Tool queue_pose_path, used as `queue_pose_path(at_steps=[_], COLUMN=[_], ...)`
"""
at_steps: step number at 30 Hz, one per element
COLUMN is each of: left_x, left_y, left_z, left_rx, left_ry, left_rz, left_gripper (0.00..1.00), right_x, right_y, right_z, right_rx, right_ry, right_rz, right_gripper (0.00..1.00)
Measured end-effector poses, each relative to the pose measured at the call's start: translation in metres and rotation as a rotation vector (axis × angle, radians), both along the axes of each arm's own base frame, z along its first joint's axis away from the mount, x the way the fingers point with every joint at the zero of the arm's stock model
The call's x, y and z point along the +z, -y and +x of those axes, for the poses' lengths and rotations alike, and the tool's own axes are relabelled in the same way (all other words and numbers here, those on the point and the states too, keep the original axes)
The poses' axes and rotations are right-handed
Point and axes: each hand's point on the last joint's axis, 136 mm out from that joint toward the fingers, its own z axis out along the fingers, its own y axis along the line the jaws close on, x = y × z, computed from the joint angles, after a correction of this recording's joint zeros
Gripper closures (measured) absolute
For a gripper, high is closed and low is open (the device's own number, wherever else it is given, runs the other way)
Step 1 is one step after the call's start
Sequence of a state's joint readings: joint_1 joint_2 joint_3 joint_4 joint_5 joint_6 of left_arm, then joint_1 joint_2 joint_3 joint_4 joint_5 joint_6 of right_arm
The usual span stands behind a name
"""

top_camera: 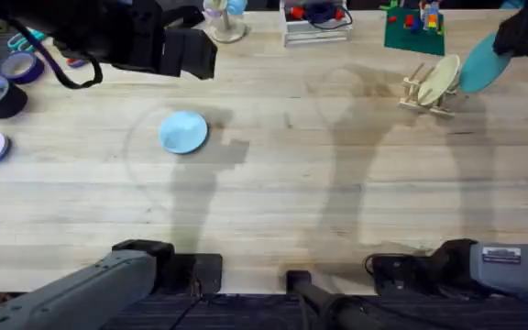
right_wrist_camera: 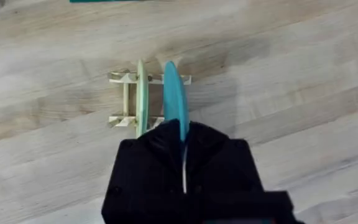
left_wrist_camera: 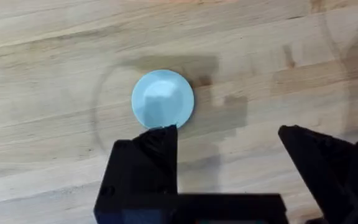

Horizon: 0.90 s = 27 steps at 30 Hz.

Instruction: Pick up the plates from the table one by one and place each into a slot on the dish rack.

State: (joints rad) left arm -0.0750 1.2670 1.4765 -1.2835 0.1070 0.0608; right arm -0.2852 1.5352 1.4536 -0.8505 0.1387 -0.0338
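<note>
Overhead, at upper right, we saw the teal plate (top_camera: 480, 66) pinched edge-on in the right claw (top_camera: 511, 41) above the dish rack (top_camera: 429, 89). A pale-blue plate (top_camera: 183, 132) lay left of centre on the surface (top_camera: 337, 183); the left claw (left_wrist_camera: 229, 140) gaped wide, empty.

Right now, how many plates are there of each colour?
Pale green plate, standing in the dish rack: 1
Teal plate, held on edge by the right gripper over the rack: 1
Light blue plate, lying flat on the table under the open left gripper: 1
Total: 3 plates
</note>
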Motion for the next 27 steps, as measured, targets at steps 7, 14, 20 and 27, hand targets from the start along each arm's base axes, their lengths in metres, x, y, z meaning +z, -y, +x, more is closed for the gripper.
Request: queue_pose_path(at_steps=[7,14,20,27], left_x=[0.0007,0.0014,0.0014,0.0015], left_y=[0.0001,0.0002,0.0002,0.0002], left_z=[0.0010,0.0024,0.0024,0.0024], left_rx=[0.000,0.000,0.000,0.000], left_ry=[0.005,0.012,0.012,0.012], left_rz=[0.000,-0.001,-0.001,-0.001], left_gripper=[0.008,0.008,0.008,0.008], right_x=[-0.0001,-0.0052,-0.0098,-0.0098], right_y=[0.0000,0.0003,0.0006,0.0006], right_z=[0.0000,0.0010,0.0018,0.0018], right_rx=[-0.019,-0.031,-0.032,-0.033], right_ry=[0.005,-0.005,-0.017,-0.017], right_rz=[0.011,0.020,0.025,0.025], right_gripper=[0.971,0.971,0.970,0.971])
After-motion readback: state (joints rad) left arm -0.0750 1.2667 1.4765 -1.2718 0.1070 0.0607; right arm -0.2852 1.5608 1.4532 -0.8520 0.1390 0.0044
